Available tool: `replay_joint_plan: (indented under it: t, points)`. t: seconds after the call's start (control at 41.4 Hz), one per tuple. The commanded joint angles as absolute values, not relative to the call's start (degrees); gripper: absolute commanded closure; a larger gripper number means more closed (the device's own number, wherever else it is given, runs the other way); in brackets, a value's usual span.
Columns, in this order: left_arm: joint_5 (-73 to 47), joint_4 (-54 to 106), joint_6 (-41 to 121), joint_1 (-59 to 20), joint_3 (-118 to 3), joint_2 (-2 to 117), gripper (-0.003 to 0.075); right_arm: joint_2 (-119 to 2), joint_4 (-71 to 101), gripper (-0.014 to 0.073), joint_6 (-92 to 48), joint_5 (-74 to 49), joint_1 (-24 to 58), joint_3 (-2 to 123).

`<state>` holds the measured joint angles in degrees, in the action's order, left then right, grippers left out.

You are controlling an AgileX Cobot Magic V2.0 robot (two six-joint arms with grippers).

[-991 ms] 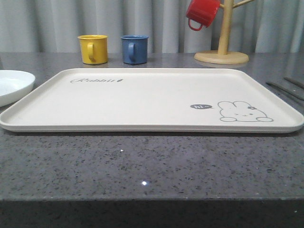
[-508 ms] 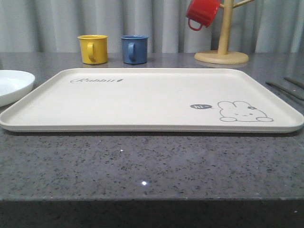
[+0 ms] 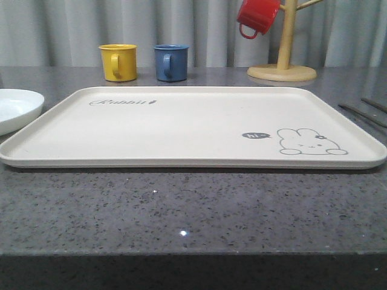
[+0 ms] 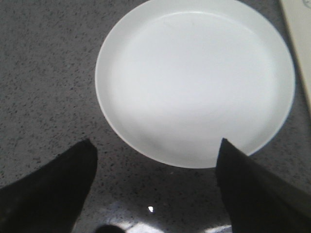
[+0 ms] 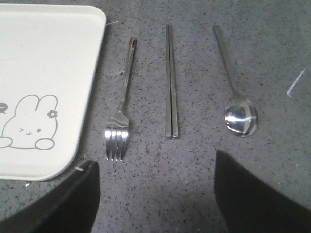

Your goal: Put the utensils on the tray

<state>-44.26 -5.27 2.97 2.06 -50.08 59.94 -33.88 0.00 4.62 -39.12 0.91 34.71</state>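
The cream tray (image 3: 181,121) with the rabbit drawing lies in the middle of the grey counter, nothing on it. To its right lie the utensils side by side on the counter: a fork (image 5: 120,111) nearest the tray's corner (image 5: 73,97), a pair of chopsticks, then a spoon (image 5: 235,92). In the front view thin dark handles (image 3: 363,112) show at the right edge. My right gripper (image 5: 155,167) hovers open above the counter just short of the fork tines and holds nothing. My left gripper (image 4: 155,145) is open over the counter at the rim of the white plate (image 4: 194,82).
The white plate (image 3: 15,109) sits left of the tray. A yellow mug (image 3: 118,61) and a blue mug (image 3: 171,62) stand behind the tray. A wooden mug tree (image 3: 283,60) with a red mug (image 3: 257,17) hung on it stands at the back right.
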Motion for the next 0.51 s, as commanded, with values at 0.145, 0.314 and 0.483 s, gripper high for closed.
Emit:
replay_joint_plan:
  t: [0.145, 0.314, 0.483]
  points:
    - [-45.39, 2.92, 7.86, 14.41, -59.32, 69.27, 0.0206, -34.34, -0.48, 0.0067, 4.25, -35.41, 0.92, 36.73]
    - [-45.54, 22.36, 22.28, 21.58, -60.73, 75.95, 0.0206, -34.34, -0.48, 0.0067, 4.25, -35.41, 0.92, 36.73]
    - [-44.87, 27.19, 25.24, 22.61, -60.73, 81.17, 0.0206, -34.34, -0.48, 0.0067, 4.25, -35.41, 0.92, 36.73]
